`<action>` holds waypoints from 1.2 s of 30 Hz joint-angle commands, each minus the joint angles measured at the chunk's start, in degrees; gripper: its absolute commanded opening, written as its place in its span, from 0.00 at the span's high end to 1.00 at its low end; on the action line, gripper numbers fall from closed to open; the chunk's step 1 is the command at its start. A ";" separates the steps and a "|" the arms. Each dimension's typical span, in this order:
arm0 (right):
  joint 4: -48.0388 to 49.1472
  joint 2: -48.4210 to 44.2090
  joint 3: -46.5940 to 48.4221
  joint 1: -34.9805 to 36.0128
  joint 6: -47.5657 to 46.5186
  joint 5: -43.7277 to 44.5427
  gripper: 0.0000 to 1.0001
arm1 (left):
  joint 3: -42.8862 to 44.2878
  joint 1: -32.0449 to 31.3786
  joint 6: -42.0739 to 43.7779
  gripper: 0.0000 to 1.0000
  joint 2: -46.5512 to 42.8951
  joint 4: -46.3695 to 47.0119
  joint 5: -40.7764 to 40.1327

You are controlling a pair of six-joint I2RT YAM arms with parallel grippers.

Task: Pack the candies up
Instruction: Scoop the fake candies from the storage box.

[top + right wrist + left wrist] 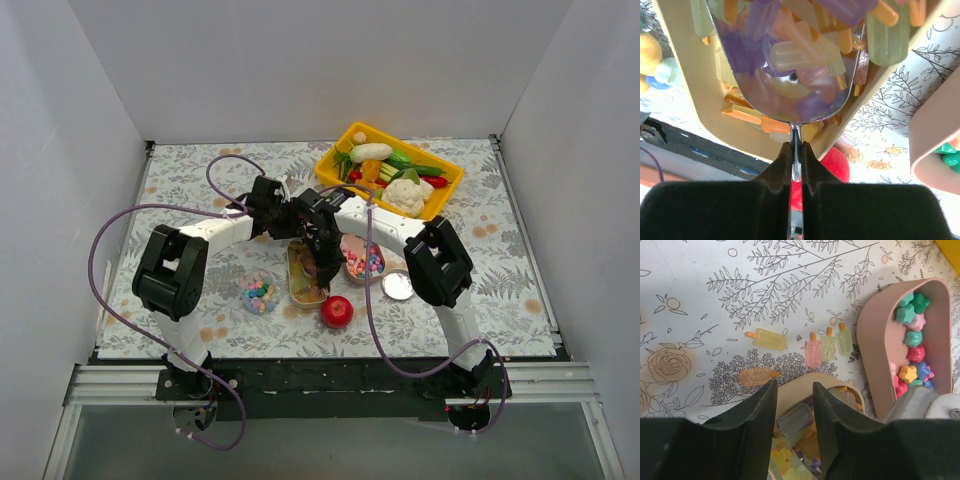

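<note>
Nearest, the right gripper is pinched tight on the thin handle of a metal spoon. The spoon's bowl sits down inside the tan tray, among the candies heaped there: little lolly-shaped pieces in orange, pale yellow, green and purple. The left gripper hangs over the tan tray's far end with its jaws partly apart. Tray rim and candies show through the gap, and nothing is clamped between the jaws. Five more candies lie loose on the flowered cloth just beyond that far end: a yellow one, an orange one close to the rim, and a pink and two green side by side. A pink tray of bright star-shaped pieces stands just beside the tan tray. A red fruit lies near the tan tray's near end.
</note>
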 commanded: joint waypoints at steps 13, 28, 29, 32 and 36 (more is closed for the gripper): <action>13.07 -6.88 -10.99 1.15 -0.77 10.04 0.99 | -1.27 -0.53 1.92 0.71 -6.73 -4.69 4.34; 16.67 -9.51 -13.54 3.34 -2.79 16.80 0.99 | -1.36 -0.53 3.06 0.71 -8.93 -6.45 4.61; 17.29 -10.21 -14.24 3.43 -2.71 17.16 0.99 | -1.36 -0.53 3.23 0.71 -9.02 -6.45 4.61; 18.52 -11.36 -15.64 3.78 -3.23 18.30 0.99 | -1.79 -0.53 3.32 0.71 -9.46 -6.45 5.05; 20.45 -12.41 -18.10 4.13 -3.67 20.14 0.99 | -2.67 -0.53 3.41 0.71 -9.63 -6.45 6.53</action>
